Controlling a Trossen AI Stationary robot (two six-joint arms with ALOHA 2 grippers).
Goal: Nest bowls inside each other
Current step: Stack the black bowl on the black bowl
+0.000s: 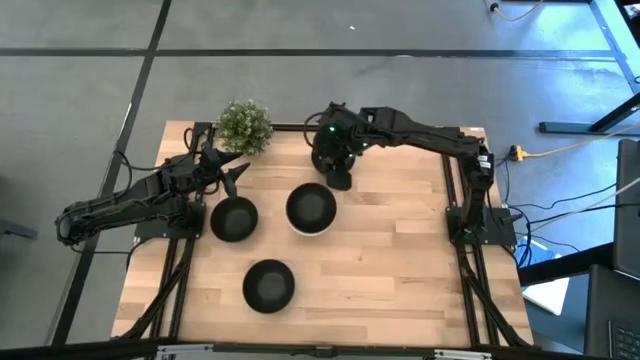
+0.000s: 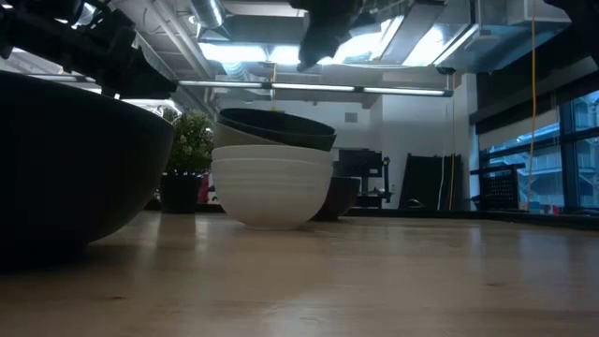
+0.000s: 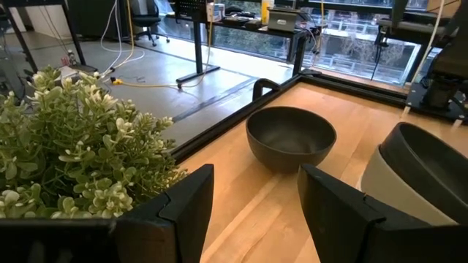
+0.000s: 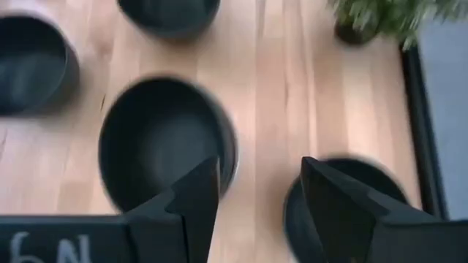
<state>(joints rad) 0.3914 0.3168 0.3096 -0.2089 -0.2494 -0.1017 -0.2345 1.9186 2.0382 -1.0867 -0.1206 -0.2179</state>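
Three bowl groups show in the high view: a black bowl (image 1: 233, 218) on the left, a white bowl holding a dark bowl (image 1: 311, 208) in the middle, and a black bowl (image 1: 269, 284) near the front. A fourth, dark grey bowl (image 3: 291, 137) stands by the far edge, and in the high view my right arm covers it. My right gripper (image 4: 256, 201) is open and hovers above the table, between the stack (image 4: 164, 142) and the far bowl (image 4: 344, 197). My left gripper (image 3: 252, 197) is open beside the plant and points toward the far bowl. In the low view the stack's top bowl (image 2: 276, 126) sits tilted.
A small potted plant (image 1: 245, 125) stands at the far left corner, close to my left gripper. Bare wood lies on the table's right half (image 1: 400, 260). A black frame (image 3: 219, 124) edges the far side.
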